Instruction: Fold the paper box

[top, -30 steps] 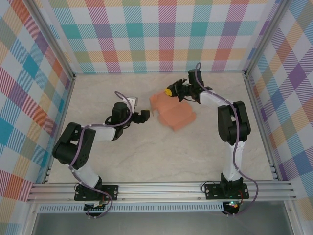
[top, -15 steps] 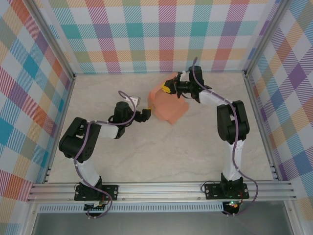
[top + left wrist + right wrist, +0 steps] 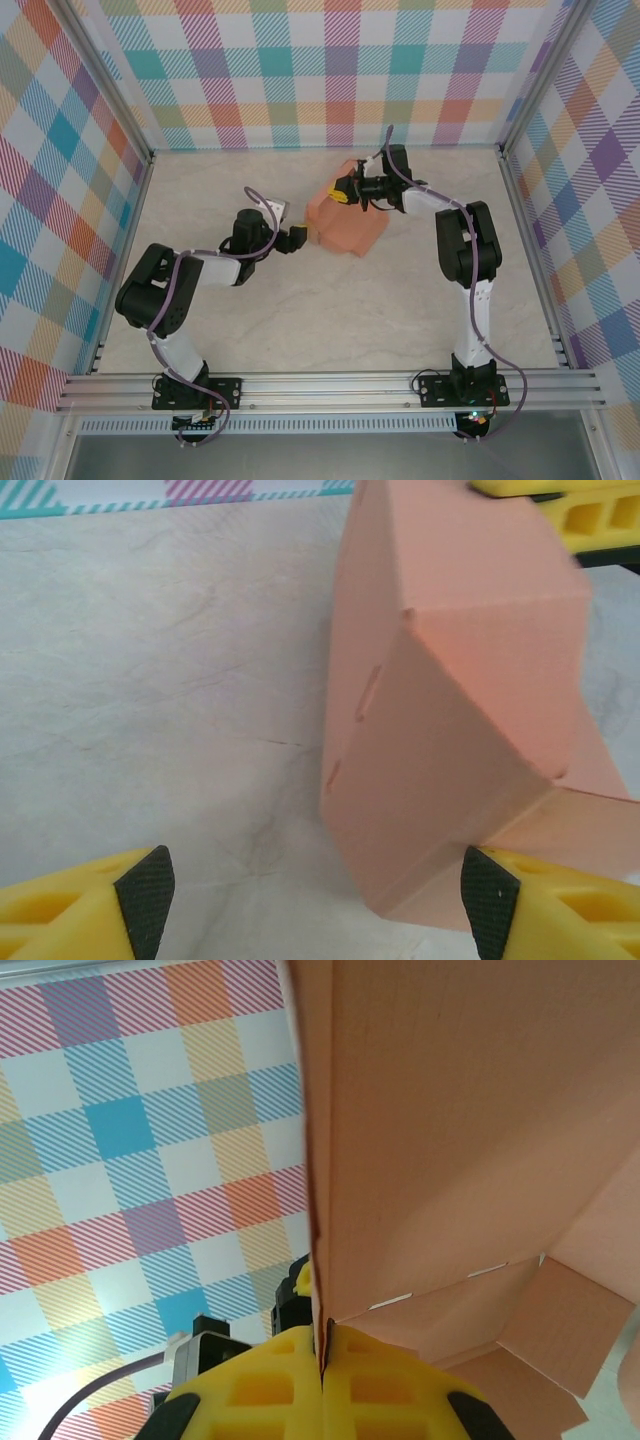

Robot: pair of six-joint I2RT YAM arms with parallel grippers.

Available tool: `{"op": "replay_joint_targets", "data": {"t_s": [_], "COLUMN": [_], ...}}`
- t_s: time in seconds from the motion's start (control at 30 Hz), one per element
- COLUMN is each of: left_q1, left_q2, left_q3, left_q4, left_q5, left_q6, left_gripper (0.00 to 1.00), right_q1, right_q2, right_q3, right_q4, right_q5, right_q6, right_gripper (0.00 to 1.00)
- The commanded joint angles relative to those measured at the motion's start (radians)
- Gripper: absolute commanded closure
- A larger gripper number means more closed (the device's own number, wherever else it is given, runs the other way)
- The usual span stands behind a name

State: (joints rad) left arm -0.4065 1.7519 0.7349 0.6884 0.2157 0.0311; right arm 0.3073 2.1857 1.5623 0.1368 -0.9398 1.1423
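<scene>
The paper box (image 3: 347,224) is a salmon-orange card, partly folded, standing tilted on the table's far middle. My right gripper (image 3: 345,190) is shut on its upper edge; in the right wrist view the card (image 3: 470,1130) rises out of the closed yellow fingers (image 3: 325,1345). My left gripper (image 3: 300,238) is at the box's left side, open. In the left wrist view the box's lower corner (image 3: 440,810) lies between the fingertips (image 3: 318,895), close to the right pad (image 3: 488,892). The right gripper's yellow finger (image 3: 590,510) shows at the box's top.
The beige tabletop (image 3: 330,320) is walled by checked panels at the back (image 3: 330,70) and both sides. An aluminium rail (image 3: 330,385) runs along the near edge with both arm bases on it. Bare table lies in front of the box.
The right gripper has drawn the box leftward and stood it up more steeply. The left gripper has edged towards the box's left corner and its jaws have narrowed a little.
</scene>
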Motion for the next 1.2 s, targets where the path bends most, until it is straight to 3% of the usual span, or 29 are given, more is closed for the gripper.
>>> {"op": "replay_joint_targets", "data": {"t_s": [0.0, 0.33, 0.57, 1.0, 1.17], "left_q1": [-0.052, -0.069, -0.072, -0.087, -0.136], "left_q2": [0.022, 0.002, 0.011, 0.049, 0.052], "left_q3": [0.028, 0.028, 0.035, 0.086, 0.077], "left_q4": [-0.007, -0.079, -0.066, -0.088, -0.067], "left_q5": [0.001, 0.006, -0.136, -0.087, -0.206], "left_q6": [0.045, 0.095, 0.09, 0.029, -0.033], "left_gripper": [0.22, 0.21, 0.23, 0.32, 0.33], "right_q1": [0.003, 0.027, 0.052, 0.076, 0.082], "right_q2": [-0.011, -0.005, -0.008, -0.022, -0.036], "right_q3": [-0.022, -0.028, -0.04, -0.126, -0.198], "right_q4": [-0.005, -0.01, -0.013, 0.077, 0.194], "right_q5": [-0.023, -0.006, -0.004, 0.024, 0.038], "right_q6": [-0.033, -0.025, -0.033, 0.018, 0.061], "right_gripper": [1.0, 1.0, 1.0, 1.0, 1.0]}}
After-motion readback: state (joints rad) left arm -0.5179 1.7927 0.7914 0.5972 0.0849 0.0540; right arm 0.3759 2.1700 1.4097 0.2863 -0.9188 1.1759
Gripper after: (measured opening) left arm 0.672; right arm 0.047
